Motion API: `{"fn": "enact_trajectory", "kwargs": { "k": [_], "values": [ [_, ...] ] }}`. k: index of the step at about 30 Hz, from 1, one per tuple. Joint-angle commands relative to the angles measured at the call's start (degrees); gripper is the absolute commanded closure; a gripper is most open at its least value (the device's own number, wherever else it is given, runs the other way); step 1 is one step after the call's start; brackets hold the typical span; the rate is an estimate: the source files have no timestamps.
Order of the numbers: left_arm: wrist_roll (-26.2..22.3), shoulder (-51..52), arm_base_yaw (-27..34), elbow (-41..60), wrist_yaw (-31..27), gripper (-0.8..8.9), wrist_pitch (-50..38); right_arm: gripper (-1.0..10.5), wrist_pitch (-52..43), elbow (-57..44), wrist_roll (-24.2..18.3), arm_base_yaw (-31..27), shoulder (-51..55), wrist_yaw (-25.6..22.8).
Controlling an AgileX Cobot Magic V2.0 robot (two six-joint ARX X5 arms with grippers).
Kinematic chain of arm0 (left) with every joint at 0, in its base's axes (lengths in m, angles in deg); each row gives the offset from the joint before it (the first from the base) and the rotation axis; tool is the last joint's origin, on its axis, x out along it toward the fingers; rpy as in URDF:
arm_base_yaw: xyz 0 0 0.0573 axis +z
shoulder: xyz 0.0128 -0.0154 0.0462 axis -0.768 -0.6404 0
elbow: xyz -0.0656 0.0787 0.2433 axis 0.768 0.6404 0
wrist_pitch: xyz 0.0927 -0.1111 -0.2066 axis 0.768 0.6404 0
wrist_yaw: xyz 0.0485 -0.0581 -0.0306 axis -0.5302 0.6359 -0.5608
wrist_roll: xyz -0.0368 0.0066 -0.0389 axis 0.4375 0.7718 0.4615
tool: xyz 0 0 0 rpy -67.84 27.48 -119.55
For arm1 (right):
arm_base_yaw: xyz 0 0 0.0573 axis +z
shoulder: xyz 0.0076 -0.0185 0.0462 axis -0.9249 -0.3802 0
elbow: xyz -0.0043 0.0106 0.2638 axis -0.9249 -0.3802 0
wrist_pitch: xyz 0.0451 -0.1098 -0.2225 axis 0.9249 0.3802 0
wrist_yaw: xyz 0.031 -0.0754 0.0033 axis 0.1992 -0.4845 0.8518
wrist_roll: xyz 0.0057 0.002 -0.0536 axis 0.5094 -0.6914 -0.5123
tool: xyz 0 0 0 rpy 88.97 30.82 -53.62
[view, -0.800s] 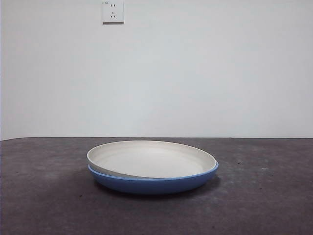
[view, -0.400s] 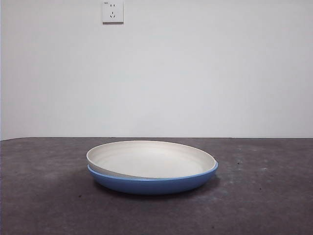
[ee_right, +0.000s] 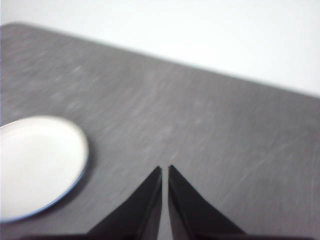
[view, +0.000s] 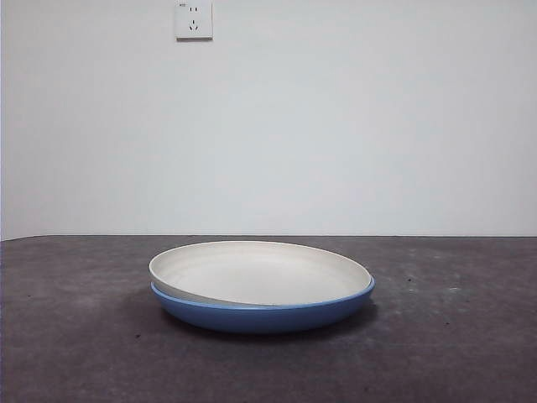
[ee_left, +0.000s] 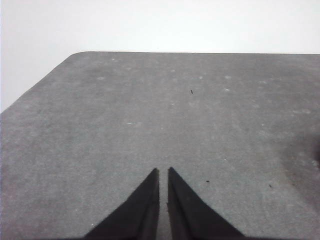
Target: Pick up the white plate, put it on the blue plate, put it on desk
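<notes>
The white plate (view: 260, 273) rests inside the blue plate (view: 260, 315) at the middle of the desk (view: 453, 336), tilted a little with its left rim raised. In the right wrist view the white plate (ee_right: 37, 162) shows off to one side with a thin blue plate edge (ee_right: 75, 185) under it. My right gripper (ee_right: 164, 170) is shut and empty, high over bare desk, apart from the plates. My left gripper (ee_left: 163, 171) is shut over bare desk (ee_left: 150, 110), with no plate in its view. Neither arm shows in the front view.
A white wall with a socket (view: 194, 20) stands behind the desk. The desk's far edge and a rounded corner (ee_left: 80, 54) show in the left wrist view.
</notes>
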Motion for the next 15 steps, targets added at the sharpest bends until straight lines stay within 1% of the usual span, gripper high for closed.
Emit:
{"fn": "enact_trajectory", "kwargs": {
  "k": [1, 3, 6, 7, 9, 12, 15],
  "values": [
    [-0.72, 0.11, 0.11, 1.18, -0.35, 7.86, 0.28, 9.3, -17.57, -13.38, -1.11, -0.63, 5.38, -0.50],
    [-0.72, 0.11, 0.11, 1.18, -0.35, 7.86, 0.28, 9.3, -27.61, -21.62, -1.14, -0.74, 8.98, -0.81],
    [-0.72, 0.11, 0.11, 1.18, -0.35, 7.86, 0.28, 9.3, -37.33, -30.62, -0.42, -0.94, 13.42, -2.16],
    [-0.72, 0.11, 0.11, 1.18, -0.35, 7.86, 0.28, 9.3, -38.82, -32.61, 0.11, -1.14, 14.53, -2.89],
    [-0.72, 0.11, 0.11, 1.18, -0.35, 7.86, 0.28, 9.3, -40.79, -36.17, 2.29, -1.75, 16.35, -5.79],
    [-0.72, 0.11, 0.11, 1.18, -0.35, 7.86, 0.28, 9.3, -40.72, -39.45, 5.84, -3.08, 17.68, -10.21],
    [-0.72, 0.11, 0.11, 1.18, -0.35, 7.86, 0.28, 9.3, -40.70, -41.70, 6.93, -4.42, 17.97, -12.37]
  ]
}}
